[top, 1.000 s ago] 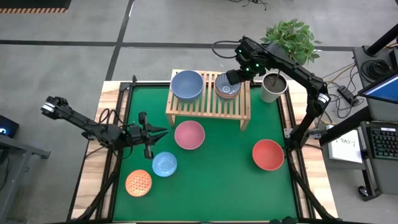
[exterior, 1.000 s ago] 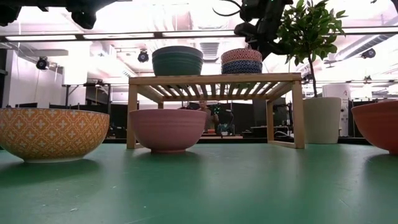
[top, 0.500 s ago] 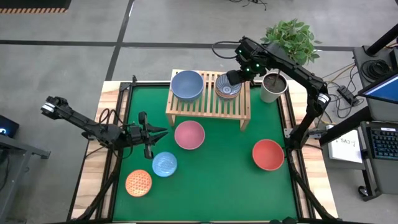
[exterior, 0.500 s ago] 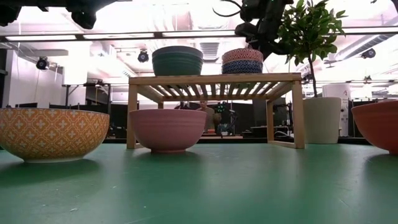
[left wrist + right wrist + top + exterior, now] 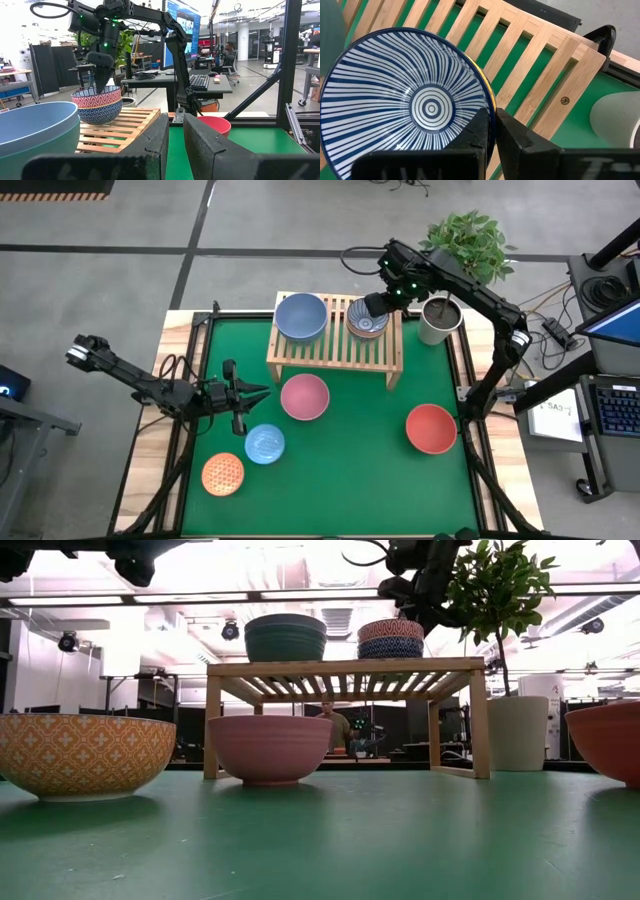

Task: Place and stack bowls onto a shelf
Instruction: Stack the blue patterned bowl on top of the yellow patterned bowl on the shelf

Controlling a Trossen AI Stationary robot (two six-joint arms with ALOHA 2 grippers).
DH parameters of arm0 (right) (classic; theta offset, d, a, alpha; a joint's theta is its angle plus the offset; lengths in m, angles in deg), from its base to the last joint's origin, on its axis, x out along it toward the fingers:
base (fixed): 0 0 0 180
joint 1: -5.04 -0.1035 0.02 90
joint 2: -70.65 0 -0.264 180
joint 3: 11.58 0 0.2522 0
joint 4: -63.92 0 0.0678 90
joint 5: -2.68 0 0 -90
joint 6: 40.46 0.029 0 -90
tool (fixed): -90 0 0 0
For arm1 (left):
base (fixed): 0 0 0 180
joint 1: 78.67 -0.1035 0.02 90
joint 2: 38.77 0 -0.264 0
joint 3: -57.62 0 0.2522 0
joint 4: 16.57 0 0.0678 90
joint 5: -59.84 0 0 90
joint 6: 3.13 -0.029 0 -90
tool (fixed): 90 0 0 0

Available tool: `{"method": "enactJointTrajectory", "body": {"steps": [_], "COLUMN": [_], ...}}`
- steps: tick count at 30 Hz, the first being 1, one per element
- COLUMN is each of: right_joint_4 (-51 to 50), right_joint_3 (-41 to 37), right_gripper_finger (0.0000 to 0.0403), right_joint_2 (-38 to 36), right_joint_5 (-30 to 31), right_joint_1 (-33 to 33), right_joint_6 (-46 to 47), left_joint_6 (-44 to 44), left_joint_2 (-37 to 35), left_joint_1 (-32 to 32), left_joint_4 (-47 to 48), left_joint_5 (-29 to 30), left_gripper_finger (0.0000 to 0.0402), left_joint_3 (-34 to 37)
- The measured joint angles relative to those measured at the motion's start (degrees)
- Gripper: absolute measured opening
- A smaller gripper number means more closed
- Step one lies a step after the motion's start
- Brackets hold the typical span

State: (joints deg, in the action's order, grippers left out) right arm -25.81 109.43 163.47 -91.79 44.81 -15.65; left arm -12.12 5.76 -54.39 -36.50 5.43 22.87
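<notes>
Pinching the rim of the striped bowl (image 5: 415,107) between closed fingers: right gripper (image 5: 493,131), over the right part of the shelf (image 5: 335,345). Stacked in another bowl there, beside the slate blue bowl (image 5: 301,316) nested in a green one. Resting low near the table's left edge, fingers narrowly apart and empty: left gripper (image 5: 250,394). Loose on the mat: pink bowl (image 5: 305,396), light blue bowl (image 5: 265,443), orange bowl (image 5: 223,474), red bowl (image 5: 431,428).

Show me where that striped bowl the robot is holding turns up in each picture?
High view: striped bowl on the shelf, right end.
Low view: on the shelf top, right of the dark green bowl.
Left wrist view: left of centre.
Right wrist view: fills the left.
Shared landmark: the shelf.
</notes>
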Motion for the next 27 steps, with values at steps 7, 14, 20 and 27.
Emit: {"method": "enactJointTrajectory", "body": {"steps": [7, 14, 20, 27], "right_joint_4": [0.07, 0.04, -0.17, -0.46], "right_joint_3": [0.04, 0.04, 0.79, 4.84], "right_gripper_finger": [0.0057, 0.0096, 0.0112, 0.0113], "right_joint_2": [-0.11, -0.55, -1.85, -3.04], "right_joint_5": [0.00, 0.02, 0.02, -0.11], "right_joint_1": [0.00, 0.02, 0.02, -0.27], "right_joint_6": [0.08, 0.73, 0.92, 1.56], "left_joint_6": [0.00, 0.01, 0.01, -0.01], "left_joint_2": [0.00, 0.00, -0.02, 0.00], "left_joint_1": [-0.01, -0.01, -0.01, 0.00], "left_joint_4": [0.00, 0.00, 0.00, 0.00], "left_joint_5": [0.00, 0.01, 0.02, 0.01], "left_gripper_finger": [0.0040, 0.0040, 0.0040, 0.0040], "left_joint_3": [0.00, 0.00, 0.00, 0.00]}}
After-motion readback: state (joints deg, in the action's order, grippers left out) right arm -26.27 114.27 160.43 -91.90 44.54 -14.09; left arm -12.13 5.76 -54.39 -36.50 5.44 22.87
